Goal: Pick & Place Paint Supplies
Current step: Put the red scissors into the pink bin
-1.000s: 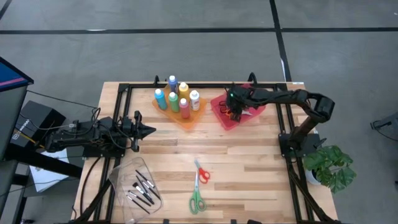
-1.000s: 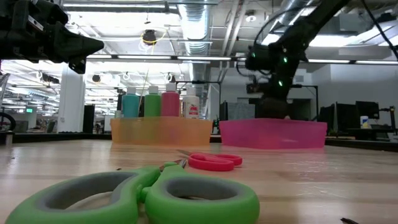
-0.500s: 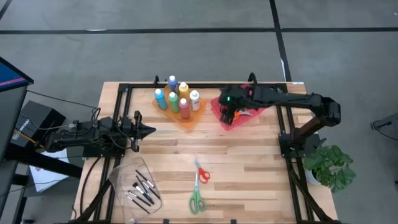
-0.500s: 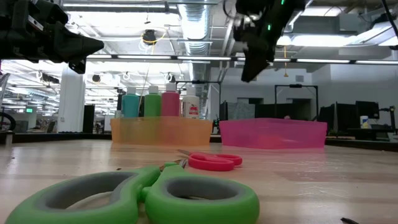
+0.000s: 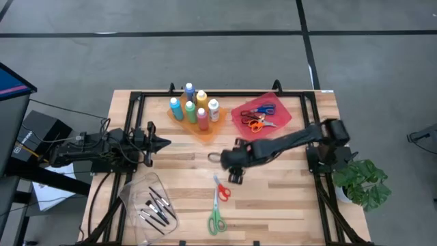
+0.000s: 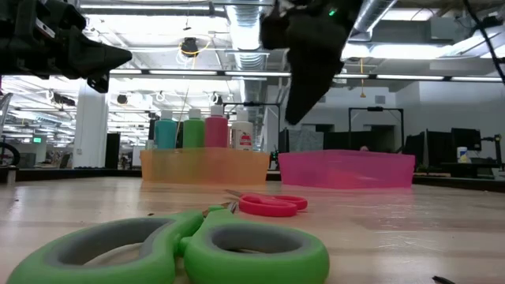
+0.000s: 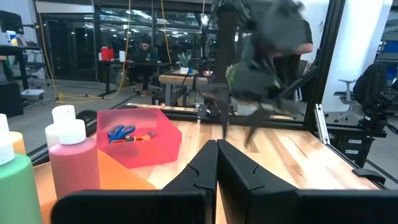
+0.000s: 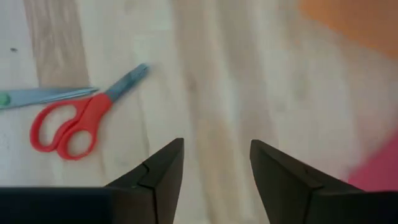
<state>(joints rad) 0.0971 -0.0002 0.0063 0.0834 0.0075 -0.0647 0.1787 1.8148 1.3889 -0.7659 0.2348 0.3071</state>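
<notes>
We take the red-handled scissors (image 5: pixel 221 192) lying on the wooden counter (image 5: pixel 273 198) as our landmark. The right claw (image 5: pixel 229 164) hangs in the air just beyond them, toward the trays, its fingers (image 8: pixel 158 168) spread apart with nothing between them. In its wrist view the red-handled scissors sit off to one side of the gap. The green-handled scissors (image 5: pixel 216 220) lie just nearer the counter's front edge, their blades reaching up beside the red pair. Past the claw, the pink tray (image 5: pixel 278 124) holds a blue-handled pair (image 5: pixel 262 110) and an orange-handled pair (image 5: pixel 257 124). Beside it, the orange tray (image 5: pixel 205 132) carries the paint bottles (image 5: pixel 194 106) standing upright. A clear tray (image 5: pixel 140 191) well off to the left holds the brushes (image 5: pixel 156 208). The left claw (image 5: pixel 162 143) waits above the counter near that clear tray, its fingers (image 7: pixel 205 168) pressed together and empty.
</notes>
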